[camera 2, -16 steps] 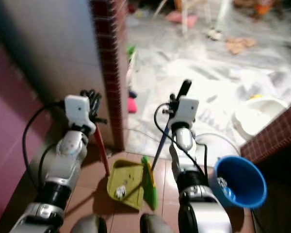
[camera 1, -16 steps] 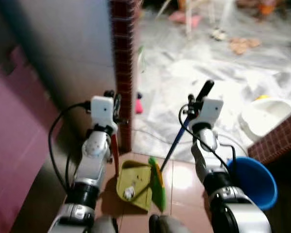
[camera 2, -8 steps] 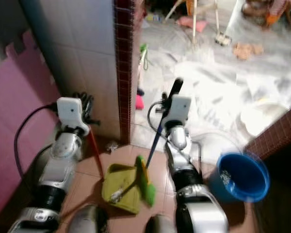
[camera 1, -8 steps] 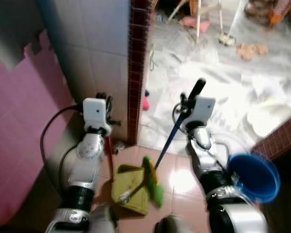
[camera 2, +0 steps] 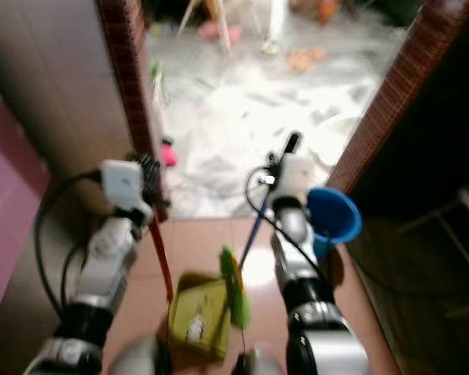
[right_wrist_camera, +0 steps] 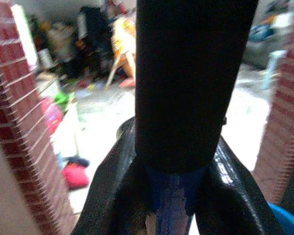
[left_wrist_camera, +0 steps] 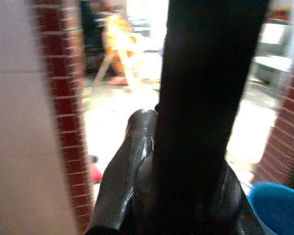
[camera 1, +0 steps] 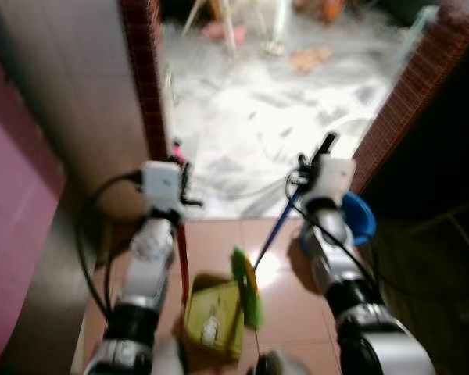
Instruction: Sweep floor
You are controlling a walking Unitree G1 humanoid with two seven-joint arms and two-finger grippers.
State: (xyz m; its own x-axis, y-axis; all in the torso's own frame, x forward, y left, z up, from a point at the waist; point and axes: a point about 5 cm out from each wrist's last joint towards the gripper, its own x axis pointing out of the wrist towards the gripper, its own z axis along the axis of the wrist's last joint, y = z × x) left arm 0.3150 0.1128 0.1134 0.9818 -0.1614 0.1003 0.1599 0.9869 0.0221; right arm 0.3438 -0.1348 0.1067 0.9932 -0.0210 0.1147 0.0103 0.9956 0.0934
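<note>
At 6 o'clock, right gripper (camera 1: 313, 166) fingers clench blue-handled green broom (camera 1: 275, 232), left gripper (camera 1: 181, 181) the yellow-green plastic dustpan's (camera 1: 213, 319) red handle (camera 1: 183, 258); both light, rigid, grip high.

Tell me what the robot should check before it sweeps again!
1. Right tool shut on the blue broom handle: ok.
2. Left tool shut on the red dustpan handle: ok.
3. Green broom bristles beside the yellow-green plastic dustpan: ok.
4. White scrap lying inside the dustpan: ok.
5. Round blue plastic bucket close by the right arm, might get bumped: not ok.
6. More dirt on the brown tiled floor: cannot tell, picture is blurred.
</note>
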